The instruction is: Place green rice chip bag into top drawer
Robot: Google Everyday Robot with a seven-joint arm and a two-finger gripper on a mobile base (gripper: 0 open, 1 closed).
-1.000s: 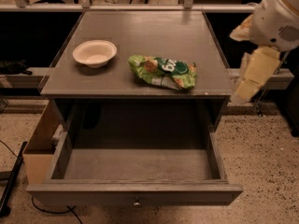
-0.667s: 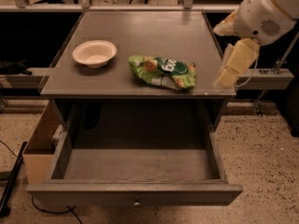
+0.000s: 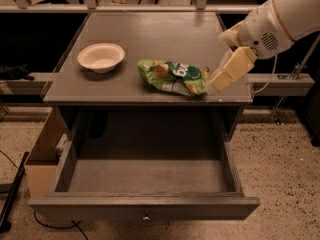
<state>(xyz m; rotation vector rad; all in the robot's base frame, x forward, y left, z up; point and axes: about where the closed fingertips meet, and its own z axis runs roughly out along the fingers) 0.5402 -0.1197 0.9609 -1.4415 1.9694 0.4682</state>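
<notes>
The green rice chip bag (image 3: 174, 77) lies crumpled on the grey tabletop (image 3: 150, 39), near its front edge and right of centre. My gripper (image 3: 220, 80) reaches in from the upper right, low over the table and just right of the bag's right end. The top drawer (image 3: 145, 204) is pulled wide open below the tabletop. Its inside is bare, and a small round knob (image 3: 146, 217) sits at the centre of its front panel.
A white bowl (image 3: 101, 57) stands on the tabletop left of the bag. A cardboard box (image 3: 41, 156) stands on the floor against the drawer's left side. A dark cable (image 3: 15, 189) runs along the floor at the lower left. A rail (image 3: 285, 80) runs behind my arm at the right.
My arm has swung left and down from beyond the table's right edge, bringing the gripper close to the bag's right end. The bag, bowl and drawer have not moved.
</notes>
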